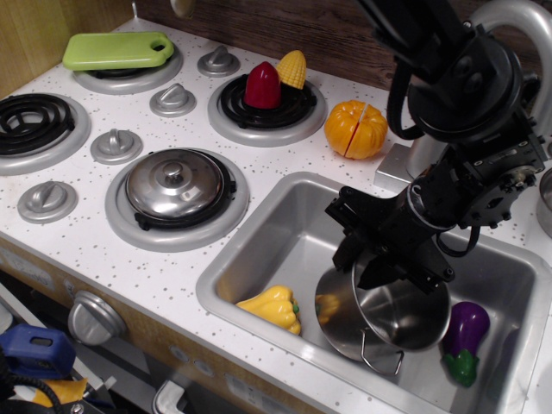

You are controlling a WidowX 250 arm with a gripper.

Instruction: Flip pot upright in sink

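The shiny steel pot [379,315] is in the grey sink [285,233], tipped well over on its side, its open mouth facing up and right. A wire loop handle [379,354] hangs at its front. My black gripper [384,259] is shut on the pot's far rim, one finger inside and one outside. The arm comes down from the upper right.
A yellow toy pepper [273,308] lies in the sink's front left, a purple eggplant [463,332] at its right. A domed lid [175,185] sits on a burner. An orange pumpkin [355,128], red vegetable [263,85], corn [292,68], green board [118,50] and faucet [431,155] are behind.
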